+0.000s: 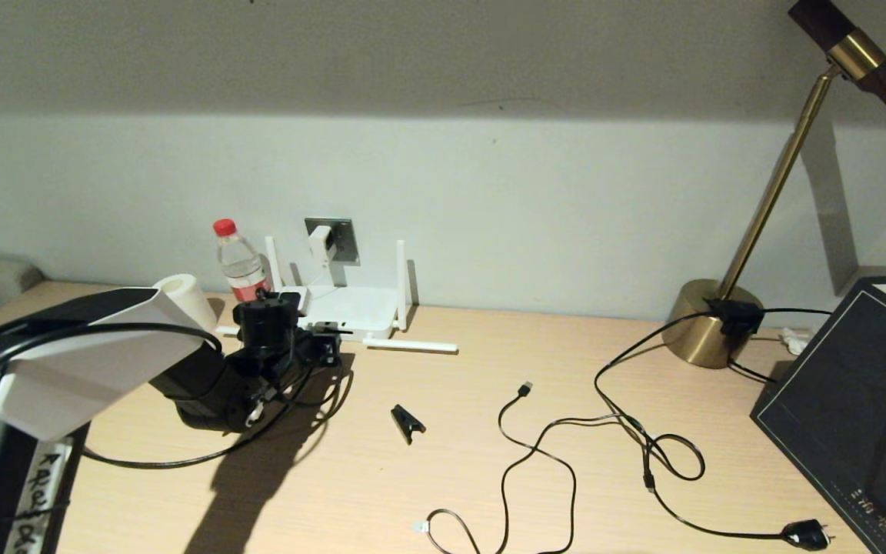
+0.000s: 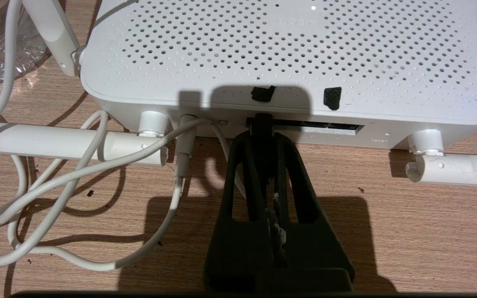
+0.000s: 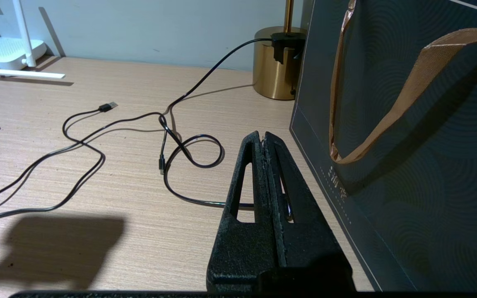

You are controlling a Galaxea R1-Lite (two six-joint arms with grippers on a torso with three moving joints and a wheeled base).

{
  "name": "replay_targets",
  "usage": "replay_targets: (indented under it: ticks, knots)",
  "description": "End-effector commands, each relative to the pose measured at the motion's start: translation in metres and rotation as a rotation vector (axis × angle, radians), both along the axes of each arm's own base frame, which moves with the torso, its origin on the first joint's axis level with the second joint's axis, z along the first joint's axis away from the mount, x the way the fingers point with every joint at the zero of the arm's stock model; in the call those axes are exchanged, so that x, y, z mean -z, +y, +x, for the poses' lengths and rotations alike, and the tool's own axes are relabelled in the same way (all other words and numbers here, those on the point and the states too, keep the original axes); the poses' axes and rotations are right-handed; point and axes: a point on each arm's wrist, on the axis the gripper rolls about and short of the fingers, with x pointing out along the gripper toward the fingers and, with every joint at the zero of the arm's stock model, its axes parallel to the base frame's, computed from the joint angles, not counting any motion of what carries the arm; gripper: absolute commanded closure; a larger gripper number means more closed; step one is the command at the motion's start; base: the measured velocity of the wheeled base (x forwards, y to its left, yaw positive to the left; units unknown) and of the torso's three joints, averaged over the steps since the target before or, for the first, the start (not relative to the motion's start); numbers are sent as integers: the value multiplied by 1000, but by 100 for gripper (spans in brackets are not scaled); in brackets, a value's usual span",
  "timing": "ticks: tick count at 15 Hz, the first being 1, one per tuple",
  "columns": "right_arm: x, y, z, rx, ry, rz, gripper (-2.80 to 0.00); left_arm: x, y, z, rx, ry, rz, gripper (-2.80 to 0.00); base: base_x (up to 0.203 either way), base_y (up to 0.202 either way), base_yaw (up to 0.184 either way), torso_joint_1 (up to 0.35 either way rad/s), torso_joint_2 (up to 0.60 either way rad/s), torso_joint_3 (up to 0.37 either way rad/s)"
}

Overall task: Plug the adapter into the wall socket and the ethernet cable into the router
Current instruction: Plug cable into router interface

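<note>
The white router (image 1: 354, 308) lies at the wall, below the grey wall socket (image 1: 344, 238). The white adapter (image 1: 321, 242) sits in that socket, and its thin white cord (image 2: 77, 178) runs to the router (image 2: 288, 54). My left gripper (image 1: 328, 348) is at the router's port edge. In the left wrist view the left gripper (image 2: 262, 132) is shut on the black tip of the ethernet cable (image 2: 262, 121), which is at the port row. The rest of that cable (image 1: 151, 464) trails back over the table. My right gripper (image 3: 262, 135) is shut and empty beside a dark bag.
A water bottle (image 1: 239, 261) and a paper roll (image 1: 185, 300) stand left of the router. On the table lie a black clip (image 1: 407, 422), a thin USB cable (image 1: 524, 388) and a black mains plug (image 1: 804, 532). A brass lamp base (image 1: 708, 331) and the dark bag (image 1: 851, 400) stand right.
</note>
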Motion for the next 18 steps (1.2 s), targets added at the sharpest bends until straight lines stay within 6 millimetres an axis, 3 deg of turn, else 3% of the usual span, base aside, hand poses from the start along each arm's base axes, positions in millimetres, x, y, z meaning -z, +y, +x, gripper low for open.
replay_targets:
  ticks: [1, 2, 11, 14, 18]
  knots:
    - [10, 0, 3, 0, 36, 0, 0, -1, 0, -1, -1, -3, -1, 0, 0, 0, 0, 0, 0, 0]
    - [10, 0, 3, 0, 36, 0, 0, 0, 0, -2, 1, -1, -1, -280, 0, 0, 0, 0, 0, 0]
    - [10, 0, 3, 0, 35, 0, 0, -4, 2, -25, 6, -5, -2, -280, 0, 0, 0, 0, 0, 0]
    - [10, 0, 3, 0, 36, 0, 0, -18, -4, -46, 29, -29, -6, -280, 0, 0, 0, 0, 0, 0]
    - [10, 0, 3, 0, 36, 0, 0, -56, -13, -91, 79, -98, -21, -280, 0, 0, 0, 0, 0, 0]
